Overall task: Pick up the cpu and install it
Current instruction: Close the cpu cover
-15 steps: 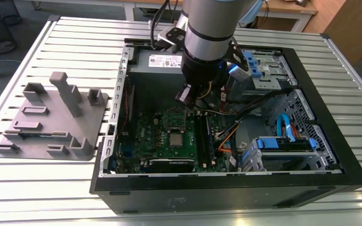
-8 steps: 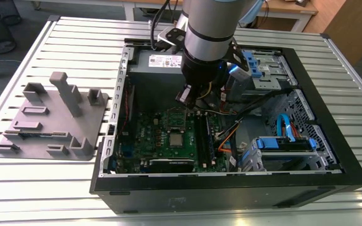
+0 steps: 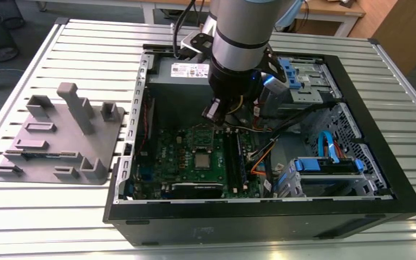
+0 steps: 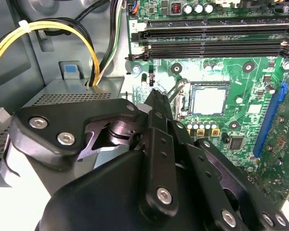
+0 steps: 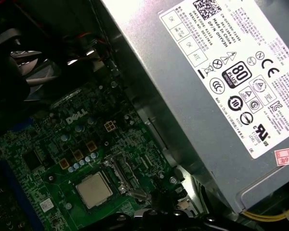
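1. Gripper (image 4: pixel 156 96) jaws pressed together, pinching nothing; it hangs over the motherboard (image 4: pixel 241 72), just beside the socket (image 4: pixel 183 103).
2. The cpu (image 4: pixel 209 100) lies flat inside the socket, apart from the gripper.
3. Power supply (image 5: pixel 221 96) stands near the socket.

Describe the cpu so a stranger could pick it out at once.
Look inside the open black computer case, at the green motherboard on its floor. Near the board's middle lies the cpu: the one small pale silvery square, beside long dark memory slots.
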Robot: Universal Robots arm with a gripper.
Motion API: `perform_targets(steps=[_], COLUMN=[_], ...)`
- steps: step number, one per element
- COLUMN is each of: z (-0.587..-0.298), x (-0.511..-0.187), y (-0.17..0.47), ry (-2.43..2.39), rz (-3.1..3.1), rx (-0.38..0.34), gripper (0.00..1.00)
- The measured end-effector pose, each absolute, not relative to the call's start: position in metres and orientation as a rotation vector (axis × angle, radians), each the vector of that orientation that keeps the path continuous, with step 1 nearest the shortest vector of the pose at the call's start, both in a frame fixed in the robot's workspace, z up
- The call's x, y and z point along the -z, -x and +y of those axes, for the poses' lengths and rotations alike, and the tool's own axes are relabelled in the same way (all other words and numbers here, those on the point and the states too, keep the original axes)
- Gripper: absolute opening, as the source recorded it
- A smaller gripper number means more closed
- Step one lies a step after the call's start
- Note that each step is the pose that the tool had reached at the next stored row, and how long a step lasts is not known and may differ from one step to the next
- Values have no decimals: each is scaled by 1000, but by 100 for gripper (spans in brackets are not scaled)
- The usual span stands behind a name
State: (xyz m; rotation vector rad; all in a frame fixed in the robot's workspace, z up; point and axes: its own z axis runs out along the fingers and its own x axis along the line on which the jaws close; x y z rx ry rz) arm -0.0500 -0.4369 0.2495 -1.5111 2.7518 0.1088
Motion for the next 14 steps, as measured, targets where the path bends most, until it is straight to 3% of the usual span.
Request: perform_targets(steps=[14], z=[-437], x=[-251], y=[50], ry=[1513], rz=[2751], rx=[-108], gripper=[11])
